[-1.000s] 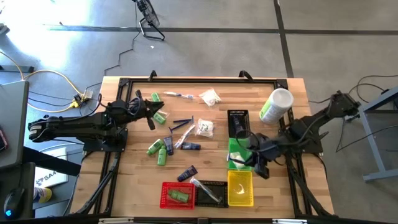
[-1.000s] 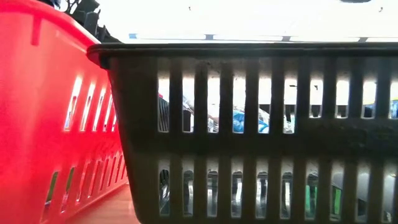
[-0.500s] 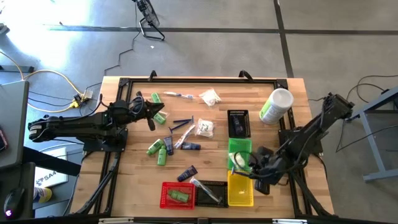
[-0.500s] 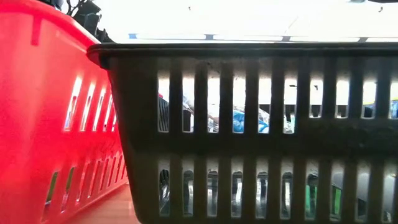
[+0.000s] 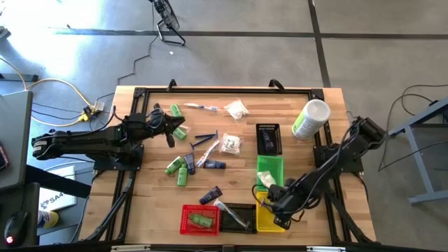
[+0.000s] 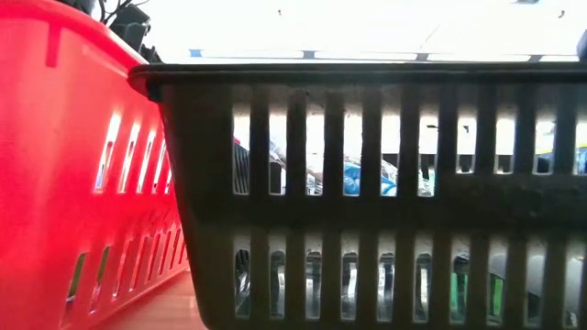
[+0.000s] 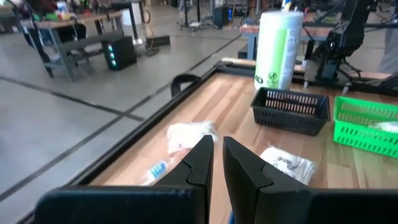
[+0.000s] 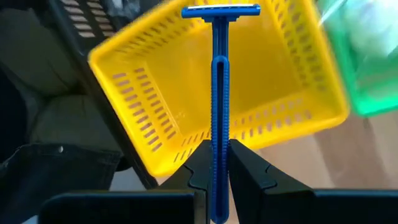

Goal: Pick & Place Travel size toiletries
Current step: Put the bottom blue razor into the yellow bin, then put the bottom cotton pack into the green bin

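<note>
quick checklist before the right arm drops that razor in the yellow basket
1. Razor clamped in right gripper: ok.
2. Gripper over yellow basket: ok; the high view shows it at the basket.
3. Basket bottom free of other items: ok in the wrist view.
4. Razor clear of the green basket: ok.
5. Left gripper out of the way, shut and empty: ok.
</note>
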Tool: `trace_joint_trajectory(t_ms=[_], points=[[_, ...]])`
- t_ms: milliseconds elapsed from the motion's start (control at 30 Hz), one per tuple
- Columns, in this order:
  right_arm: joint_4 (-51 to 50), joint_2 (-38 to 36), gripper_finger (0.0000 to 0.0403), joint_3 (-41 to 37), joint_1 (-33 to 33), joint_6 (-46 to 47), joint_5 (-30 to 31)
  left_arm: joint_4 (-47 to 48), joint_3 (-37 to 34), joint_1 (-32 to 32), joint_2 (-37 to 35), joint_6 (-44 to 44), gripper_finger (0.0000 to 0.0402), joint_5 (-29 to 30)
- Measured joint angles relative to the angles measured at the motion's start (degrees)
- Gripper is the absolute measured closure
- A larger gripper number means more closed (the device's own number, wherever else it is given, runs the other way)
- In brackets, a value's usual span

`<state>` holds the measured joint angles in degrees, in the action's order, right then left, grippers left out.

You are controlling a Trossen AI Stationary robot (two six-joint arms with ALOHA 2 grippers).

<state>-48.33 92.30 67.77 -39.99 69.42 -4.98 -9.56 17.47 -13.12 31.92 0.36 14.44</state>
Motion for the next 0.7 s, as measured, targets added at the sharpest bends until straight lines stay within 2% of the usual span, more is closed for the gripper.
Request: trace_joint_trajectory(t_ms=[367,567,700], points=[[1.2,1.5,0.0361,0.0,0.0,12.6,-0.8,-0.9,0.0,0.0,0.0,0.9,0.0371,0.0],[1.2,1.5,0.0308,0.0,0.0,13.9,1.5,-0.6,0.0,0.0,0.0,0.9,0.0371,0.0],[1.3,1.5,0.0261,0.0,0.0,11.1,1.2,-0.1,0.0,0.0,0.0,0.7,0.0371,0.0]])
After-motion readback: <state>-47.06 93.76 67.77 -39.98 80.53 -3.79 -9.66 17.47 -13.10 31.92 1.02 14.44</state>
